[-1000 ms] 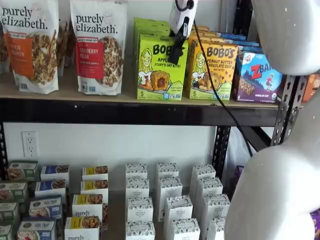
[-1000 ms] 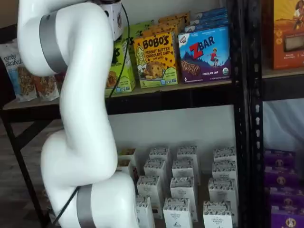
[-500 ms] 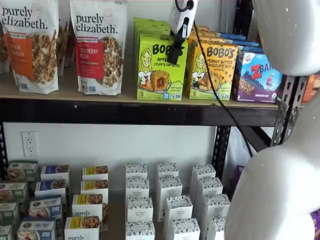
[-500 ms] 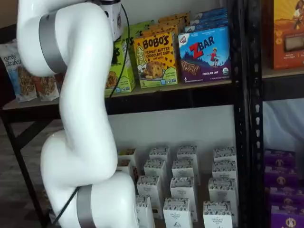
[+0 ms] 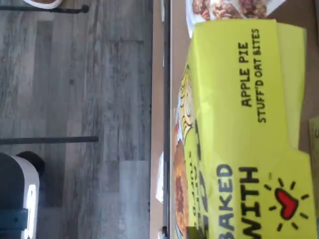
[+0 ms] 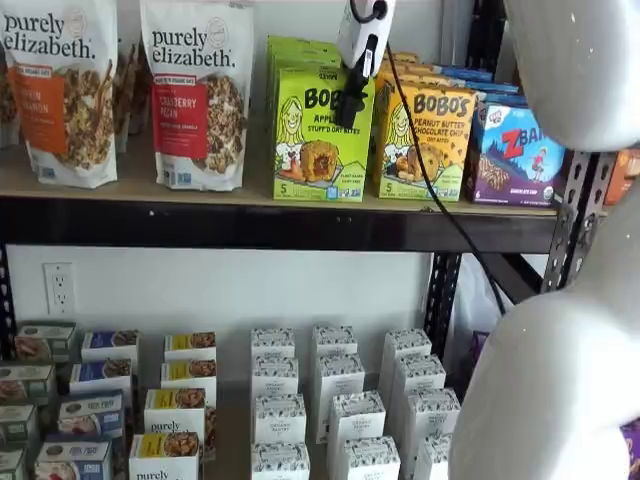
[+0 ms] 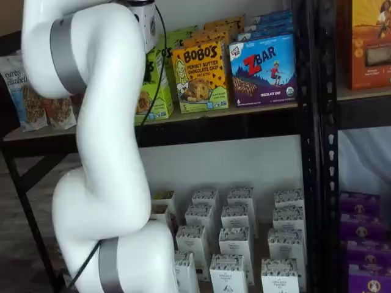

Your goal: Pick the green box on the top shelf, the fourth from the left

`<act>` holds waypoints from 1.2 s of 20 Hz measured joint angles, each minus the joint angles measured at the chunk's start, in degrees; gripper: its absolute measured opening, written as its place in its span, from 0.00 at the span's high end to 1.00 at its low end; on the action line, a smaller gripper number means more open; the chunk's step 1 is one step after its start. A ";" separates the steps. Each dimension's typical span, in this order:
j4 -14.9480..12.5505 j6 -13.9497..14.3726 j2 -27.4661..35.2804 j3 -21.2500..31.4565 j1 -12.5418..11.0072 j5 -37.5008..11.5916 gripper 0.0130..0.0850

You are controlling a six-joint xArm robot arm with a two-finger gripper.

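The green box (image 6: 318,140) stands upright at the front of its row on the top shelf (image 6: 130,192). It sits between a granola bag and the orange-yellow Bobo's box (image 6: 425,140). My gripper (image 6: 348,100) comes down from above with its white body and black fingers at the box's top edge, shut on the green box. In a shelf view the white arm hides part of the green box (image 7: 156,91). The right half of the wrist view is mostly filled by the box's lime top and front (image 5: 239,139), printed "Apple Pie Stuff'd Oat Bites".
More green boxes stand behind the front one. A blue ZBar box (image 6: 512,155) is further right and granola bags (image 6: 195,95) are to the left. A black cable (image 6: 430,180) hangs in front of the shelf. Small white boxes (image 6: 340,400) fill the lower level.
The fingers have closed on the top of the green box. The black finger's tip stands a little lower. The box has barely shifted.
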 joint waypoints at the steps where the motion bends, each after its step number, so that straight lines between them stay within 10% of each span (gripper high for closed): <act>1: 0.21 -0.01 0.09 -0.20 -0.06 0.35 0.83; 24: 4.13 -1.24 -8.91 3.11 -3.24 8.92 0.83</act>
